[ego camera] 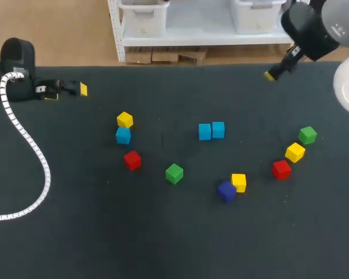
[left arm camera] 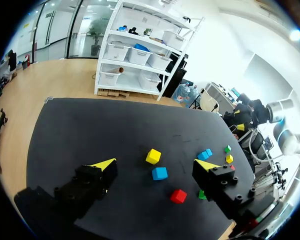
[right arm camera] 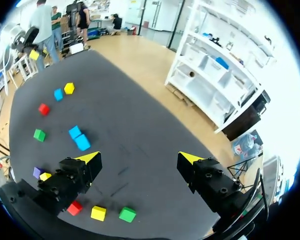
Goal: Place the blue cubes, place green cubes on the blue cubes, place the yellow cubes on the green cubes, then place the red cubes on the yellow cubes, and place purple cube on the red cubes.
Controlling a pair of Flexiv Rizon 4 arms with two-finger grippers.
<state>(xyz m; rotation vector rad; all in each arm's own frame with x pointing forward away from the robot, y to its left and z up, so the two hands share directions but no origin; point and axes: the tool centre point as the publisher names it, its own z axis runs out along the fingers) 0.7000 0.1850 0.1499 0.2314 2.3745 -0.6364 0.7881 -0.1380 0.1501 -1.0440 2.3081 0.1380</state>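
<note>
Lying ahead of the left end effector [left arm camera: 156,163], a yellow cube [left arm camera: 153,156].

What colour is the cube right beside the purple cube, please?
Yellow; that cube shows best in the head view.

Left of centre, the left yellow cube [ego camera: 124,120] sits just above the left blue cube [ego camera: 123,135], with the left red cube [ego camera: 132,160] below them. At centre, the blue pair [ego camera: 211,131] touch side by side. The middle green cube [ego camera: 174,173] lies lower. The purple cube [ego camera: 225,191] touches the lower yellow cube [ego camera: 239,182]. At the right, the right red cube [ego camera: 281,170], right yellow cube [ego camera: 295,152] and right green cube [ego camera: 307,135] climb diagonally.
</note>
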